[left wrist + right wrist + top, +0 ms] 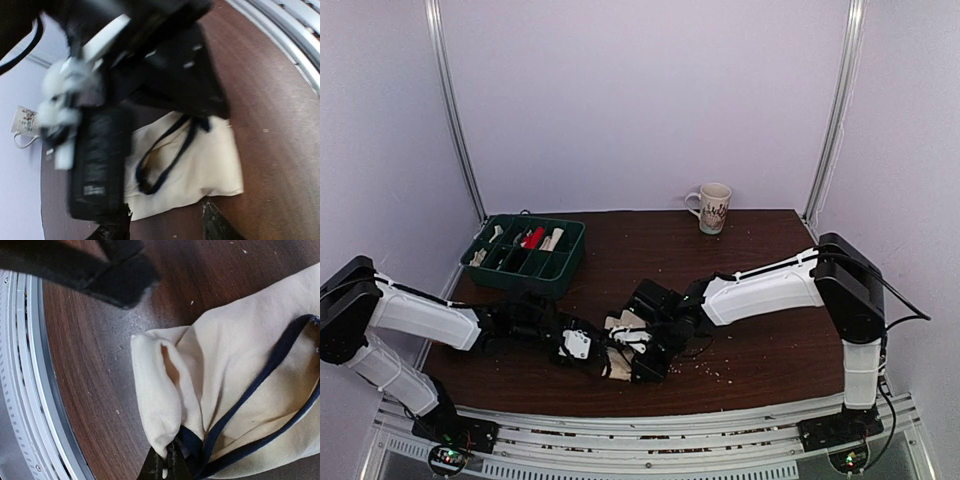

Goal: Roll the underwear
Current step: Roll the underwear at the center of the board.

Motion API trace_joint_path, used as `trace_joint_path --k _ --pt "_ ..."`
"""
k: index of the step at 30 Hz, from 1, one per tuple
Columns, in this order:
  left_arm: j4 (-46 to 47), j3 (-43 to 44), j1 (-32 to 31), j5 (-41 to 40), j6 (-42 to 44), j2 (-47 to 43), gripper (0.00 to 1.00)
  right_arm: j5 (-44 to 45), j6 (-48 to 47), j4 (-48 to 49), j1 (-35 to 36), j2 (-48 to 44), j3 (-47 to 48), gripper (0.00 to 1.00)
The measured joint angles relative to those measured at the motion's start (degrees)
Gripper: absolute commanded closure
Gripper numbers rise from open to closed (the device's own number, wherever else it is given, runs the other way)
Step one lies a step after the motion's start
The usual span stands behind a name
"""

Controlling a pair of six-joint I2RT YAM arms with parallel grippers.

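1. Right wrist view: pinching cream underwear with the right gripper, down on the desk.
2. Holding left gripper open, just beside it.
3. Could slip loose or bump: arms crowded.

The dark brown, wood-grained worktop carries a green divided tray at its far left corner. A pale printed mug stands upright at the far edge, right of centre. Around the middle, toward the near edge, cream underwear with navy trim lies rumpled on the wood, one end bunched into a fold. Pale crumbs are scattered just right of it.
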Motion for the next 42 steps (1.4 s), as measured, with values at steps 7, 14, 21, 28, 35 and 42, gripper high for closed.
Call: trace_joint_path --k 7,14,21,28,35,42 --pt "-0.04 -5.07 -6.03 -0.61 6.01 -1.9 0.52 0.55 2.47 2.21 -3.58 0.15 -0.24 0.97" --pt "4.55 -6.73 -8.87 -5.64 7.89 -1.68 0.48 0.5 3.21 3.98 -5.16 0.35 -0.59 0.97" --pt "12.76 -6.73 -12.15 -15.78 7.98 3.87 0.5 0.0 3.1 4.7 -5.16 0.59 -0.59 0.97" --pt "22.97 -4.79 -14.25 -25.64 9.7 13.14 0.55 -0.28 2.99 5.09 -5.16 0.68 -0.66 0.98" --pt "28.79 -3.98 -14.29 -31.54 11.06 17.29 0.59 -1.03 2.73 6.4 -5.33 0.68 -1.33 0.97" --pt "29.62 -1.88 -14.4 -34.95 11.67 20.44 0.73 -1.42 1.7 7.04 -5.38 0.68 -1.6 0.97"
